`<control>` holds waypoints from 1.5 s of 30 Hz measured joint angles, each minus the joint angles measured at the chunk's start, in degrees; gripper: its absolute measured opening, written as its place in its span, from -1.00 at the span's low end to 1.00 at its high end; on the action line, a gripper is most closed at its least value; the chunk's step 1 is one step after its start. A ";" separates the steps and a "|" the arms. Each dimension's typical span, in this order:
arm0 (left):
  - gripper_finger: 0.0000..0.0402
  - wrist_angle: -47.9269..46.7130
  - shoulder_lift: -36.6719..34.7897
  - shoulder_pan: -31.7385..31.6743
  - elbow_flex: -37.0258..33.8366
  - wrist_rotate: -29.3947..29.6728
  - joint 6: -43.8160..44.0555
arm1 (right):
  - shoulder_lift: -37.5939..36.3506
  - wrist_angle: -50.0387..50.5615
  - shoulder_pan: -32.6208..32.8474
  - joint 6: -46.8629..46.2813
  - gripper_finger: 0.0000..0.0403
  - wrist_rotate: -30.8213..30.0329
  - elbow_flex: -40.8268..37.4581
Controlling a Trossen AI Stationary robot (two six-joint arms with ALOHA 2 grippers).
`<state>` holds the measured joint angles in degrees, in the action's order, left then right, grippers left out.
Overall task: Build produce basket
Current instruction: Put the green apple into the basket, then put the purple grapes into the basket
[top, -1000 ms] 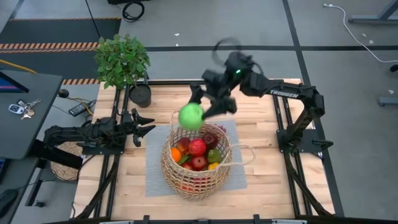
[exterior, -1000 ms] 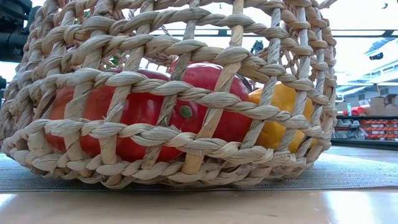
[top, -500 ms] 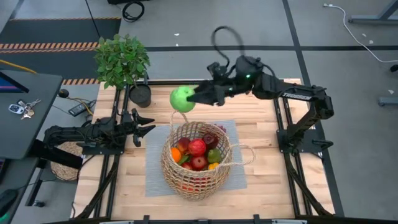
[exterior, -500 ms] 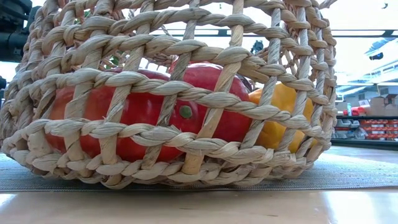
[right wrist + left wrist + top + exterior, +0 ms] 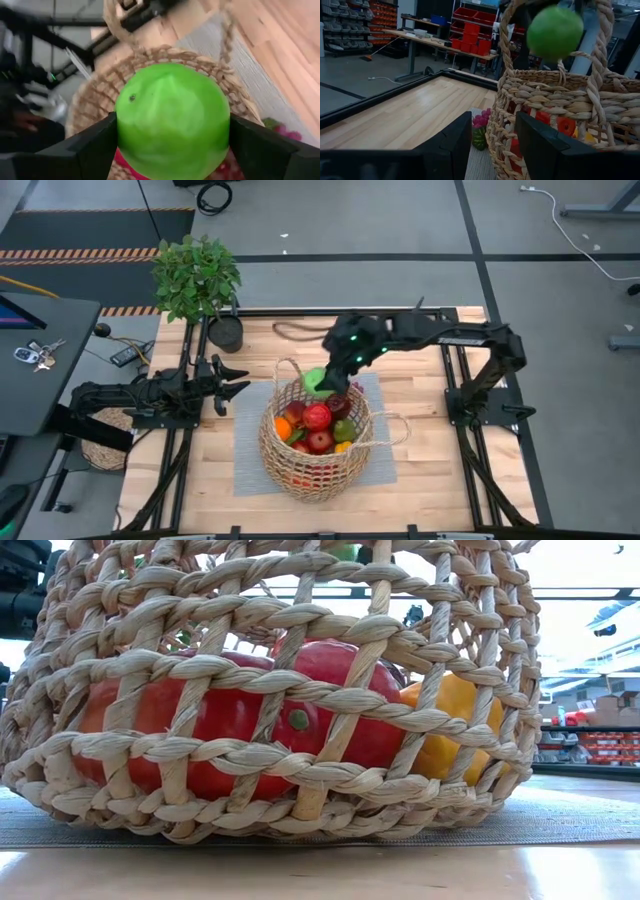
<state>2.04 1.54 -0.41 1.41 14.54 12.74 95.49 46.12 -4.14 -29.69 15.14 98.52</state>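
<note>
While the right arm brings a green fruit over the wicker, each view reads as follows.

High view: the right pincer [image 5: 330, 383] sits above the far rim of the basket [image 5: 290, 465], closed around the green apple [image 5: 318, 381]. Half a second ago the apple was held farther back, clear of the rim and over bare wood; now it hangs over the basket's mouth. The produce [image 5: 318, 418] already inside shows red, orange, green and yellow. The basket stands on a grey mat [image 5: 248, 450] on the table [image 5: 200, 470]. The left pincer [image 5: 232, 383] waits near the table's left edge, fingers apart, holding nothing. A potted plant [image 5: 197, 275] stands at the far left corner.

Low view: the basket [image 5: 270, 690] fills the picture, with red produce [image 5: 225, 715] and a yellow piece [image 5: 455, 725] behind the weave. A sliver of the green apple [image 5: 345, 552] shows at the very top, absent a second ago.

Left wrist view: the green apple [image 5: 555, 32] hangs between the loop handles, above the rim of the basket [image 5: 545, 100]. Something pink and green [image 5: 480, 132] lies on the mat beside the basket's base.

Right wrist view: both fingers [image 5: 90, 147] press the sides of the green apple [image 5: 172, 122], with the basket [image 5: 240, 95] open below.

Meaning: the carry looks nearly done; lowering and releasing seems the next step, and the pile is nearly full.
</note>
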 joint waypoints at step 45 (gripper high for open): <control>-0.20 -0.15 0.48 -0.02 -0.02 -0.01 0.01 | 0.92 0.92 -6.71 17.70 0.90 -7.09 0.04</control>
<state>1.89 2.02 -0.43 1.39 14.52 12.75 96.40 47.04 -10.85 -11.99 8.05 98.56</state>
